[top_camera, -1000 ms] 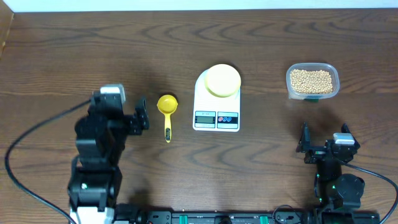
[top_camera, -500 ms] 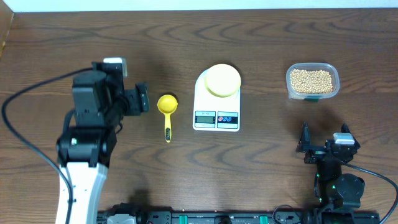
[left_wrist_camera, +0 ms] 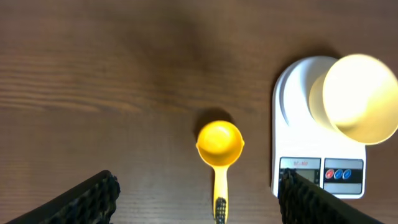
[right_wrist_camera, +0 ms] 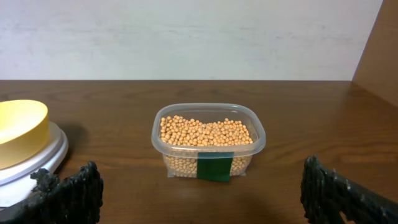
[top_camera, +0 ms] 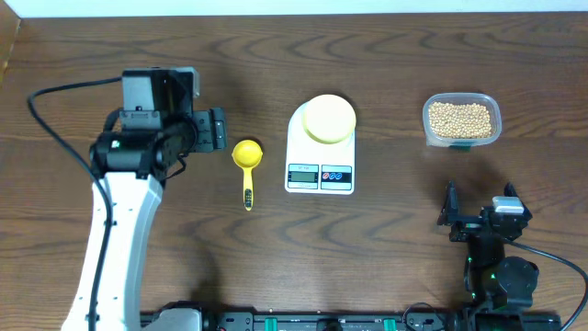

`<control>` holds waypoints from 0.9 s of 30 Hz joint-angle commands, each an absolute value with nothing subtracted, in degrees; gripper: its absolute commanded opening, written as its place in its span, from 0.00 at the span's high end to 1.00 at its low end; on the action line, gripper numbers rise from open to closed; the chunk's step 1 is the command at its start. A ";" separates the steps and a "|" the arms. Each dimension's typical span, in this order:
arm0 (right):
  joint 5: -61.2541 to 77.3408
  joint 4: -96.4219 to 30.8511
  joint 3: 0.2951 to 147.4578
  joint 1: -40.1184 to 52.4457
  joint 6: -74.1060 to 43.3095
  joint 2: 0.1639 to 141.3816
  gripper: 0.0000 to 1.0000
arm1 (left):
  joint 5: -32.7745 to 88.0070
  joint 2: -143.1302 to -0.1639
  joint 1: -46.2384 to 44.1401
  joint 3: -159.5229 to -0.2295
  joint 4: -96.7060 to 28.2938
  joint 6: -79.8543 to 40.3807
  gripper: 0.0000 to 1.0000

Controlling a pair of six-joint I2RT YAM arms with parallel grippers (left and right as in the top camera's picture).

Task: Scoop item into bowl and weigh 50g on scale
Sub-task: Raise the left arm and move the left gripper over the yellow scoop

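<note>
The item, small tan beans (top_camera: 461,119) (right_wrist_camera: 208,132), fills a clear plastic tub at the far right. The pale yellow bowl (top_camera: 329,118) (left_wrist_camera: 360,96) (right_wrist_camera: 18,130) stands empty on the back of the white scale (top_camera: 320,158) (left_wrist_camera: 292,124) (right_wrist_camera: 38,157) in the middle. A bright yellow scoop (top_camera: 246,165) (left_wrist_camera: 219,143) lies left of the scale, cup away from me. My left gripper (top_camera: 219,130) (left_wrist_camera: 198,180) hangs open just left of the scoop's cup, holding nothing. Open and empty too, my right gripper (top_camera: 480,198) (right_wrist_camera: 200,190) rests near the front edge, facing the tub.
The clear tub (top_camera: 487,103) (right_wrist_camera: 258,140) carries a green label on its near side. A black cable (top_camera: 55,87) loops from the left arm over the table's left part. A white wall stands behind the table's far edge in the right wrist view.
My left arm has swung away from the front edge; its gripper moved back and slightly right, closer to the scoop's cup. The right arm has not moved.
</note>
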State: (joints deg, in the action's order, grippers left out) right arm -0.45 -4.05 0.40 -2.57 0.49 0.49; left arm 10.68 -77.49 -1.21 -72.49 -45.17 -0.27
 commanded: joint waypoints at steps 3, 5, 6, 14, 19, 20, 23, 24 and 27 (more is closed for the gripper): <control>-0.32 -4.32 0.32 -2.79 0.93 0.45 0.01 | 12.88 -82.35 -0.93 -74.06 -46.96 -1.15 0.16; -0.32 -4.32 0.32 -2.81 0.93 0.45 0.01 | 13.08 -83.53 -0.93 -74.06 -47.46 -1.15 0.16; -0.32 -4.32 0.32 -2.79 0.93 0.45 0.01 | 13.23 -84.40 -0.95 -74.06 -47.81 -1.17 0.16; -0.32 -4.32 0.32 -2.81 0.93 0.45 0.01 | 14.41 -87.22 -1.10 -74.06 -50.94 -1.17 0.16; -0.32 -4.32 0.32 -2.79 0.93 0.45 0.01 | 14.37 -87.24 -1.10 -74.06 -51.18 -1.17 0.16; -0.32 -4.32 0.32 -2.81 0.93 0.45 0.01 | 14.37 -87.24 -1.10 -74.06 -51.24 -1.15 0.16; -0.32 -4.32 0.32 -2.81 0.93 0.45 0.01 | 14.35 -87.24 -1.10 -74.06 -51.22 -1.06 0.16; -0.32 -4.32 0.32 -2.81 0.93 0.45 0.01 | 14.35 -87.24 -1.10 -74.06 -51.20 -0.91 0.16; -0.32 -4.32 0.32 -2.79 0.93 0.45 0.01 | 14.35 -87.24 -1.10 -74.06 -51.22 -0.91 0.16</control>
State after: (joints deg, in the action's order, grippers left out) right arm -0.45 -4.05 0.40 -2.57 0.49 0.49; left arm 13.65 -87.22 -1.21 -72.49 -51.00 -0.27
